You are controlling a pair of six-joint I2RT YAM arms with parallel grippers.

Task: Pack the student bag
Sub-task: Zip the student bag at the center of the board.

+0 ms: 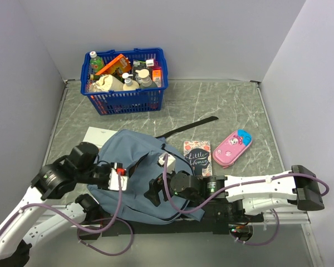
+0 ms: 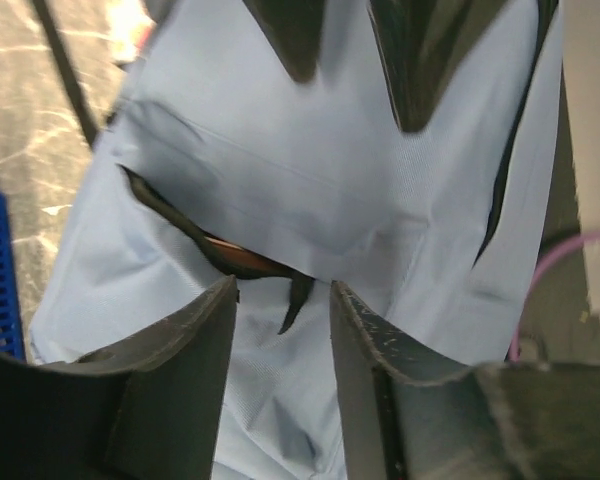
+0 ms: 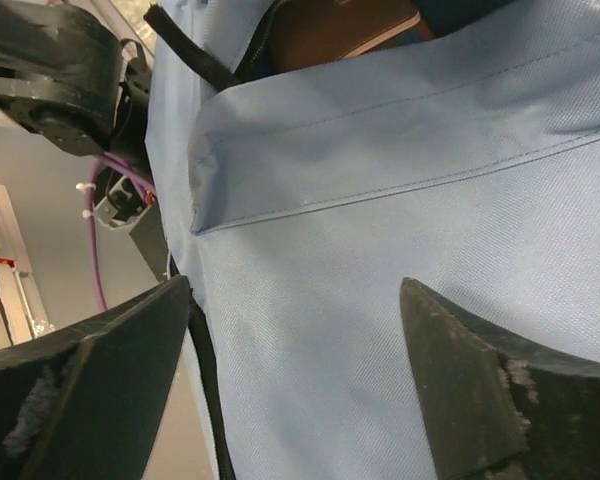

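The grey-blue student bag [image 1: 134,167] lies flat in the middle of the table, between both arms. Its zipper opening gapes slightly and a brown book [image 2: 245,262] shows inside; this book also shows in the right wrist view [image 3: 340,30]. My left gripper [image 1: 118,177] is over the bag's left part; its jaws [image 2: 283,330] stand partly open over a fold of the fabric. My right gripper [image 1: 155,192] is at the bag's near right side, wide open, with plain bag fabric [image 3: 380,200] between its fingertips [image 3: 295,380]. Neither holds anything that I can see.
A "Little Women" book [image 1: 197,157] and a pink pencil case [image 1: 232,148] lie right of the bag. A blue basket [image 1: 125,100] of bottles and boxes stands at the back. A white sheet [image 1: 97,135] pokes out behind the bag. A black strap [image 1: 189,127] runs toward the back right.
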